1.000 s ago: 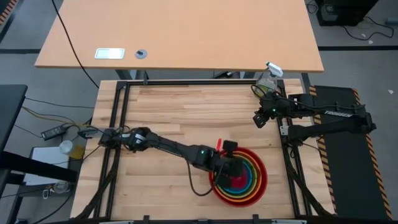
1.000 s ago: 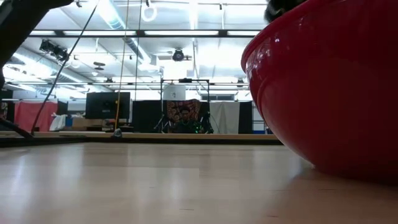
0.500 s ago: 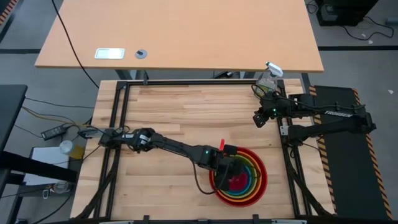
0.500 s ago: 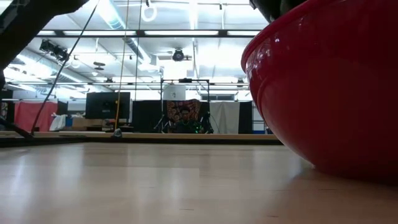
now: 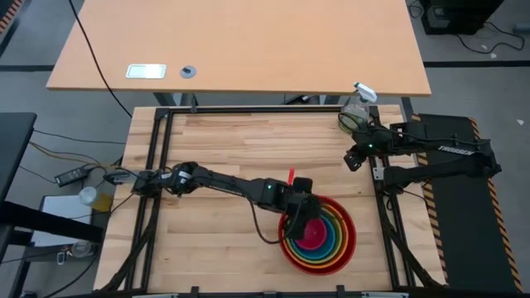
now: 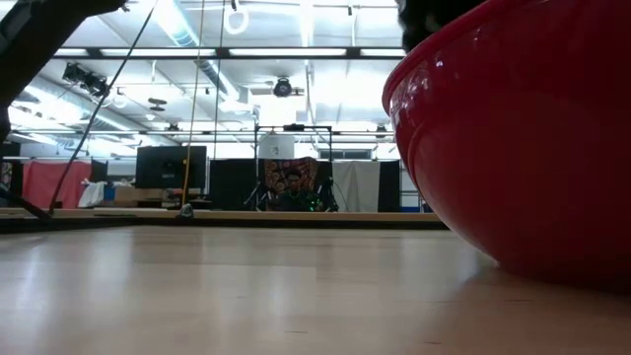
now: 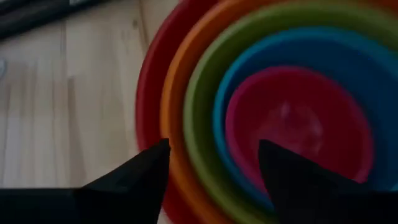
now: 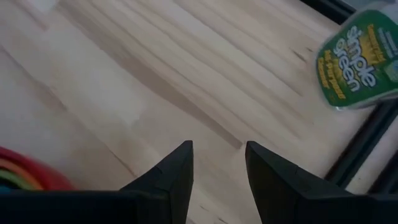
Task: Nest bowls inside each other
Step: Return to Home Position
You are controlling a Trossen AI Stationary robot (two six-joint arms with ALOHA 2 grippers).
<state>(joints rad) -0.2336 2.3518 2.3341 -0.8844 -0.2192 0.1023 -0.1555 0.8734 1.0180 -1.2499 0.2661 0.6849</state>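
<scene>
The bowls sit nested near the table's right front: red (image 5: 348, 244) outermost, then orange (image 5: 338, 248), lime green (image 5: 333, 242), blue (image 5: 327, 238), and pink (image 5: 313, 237) in the middle. The red bowl (image 6: 523, 138) rests by its underside on the wood. My left gripper (image 5: 298, 213) hovers open over the stack's left rims. In the left wrist view its fingers (image 7: 211, 152) stand either side of the orange (image 7: 171, 112), green (image 7: 199, 93) and blue (image 7: 221, 106) walls, and the pink bowl (image 7: 298, 124) lies just beyond. My right gripper (image 5: 354, 159) (image 8: 217, 149) hangs open over bare wood at the far right.
A clear spray bottle (image 5: 358, 103) (image 8: 357, 59) stands at the table's far right corner, close behind my right gripper. A black frame rail (image 5: 248, 109) runs round the table. The wood left (image 5: 207, 149) of the stack is bare.
My left gripper has drawn back from over the middle of the stack toward its far left rim. The pink bowl, covered by the gripper before, now shows lying free inside the blue one. The stack has stayed in place.
</scene>
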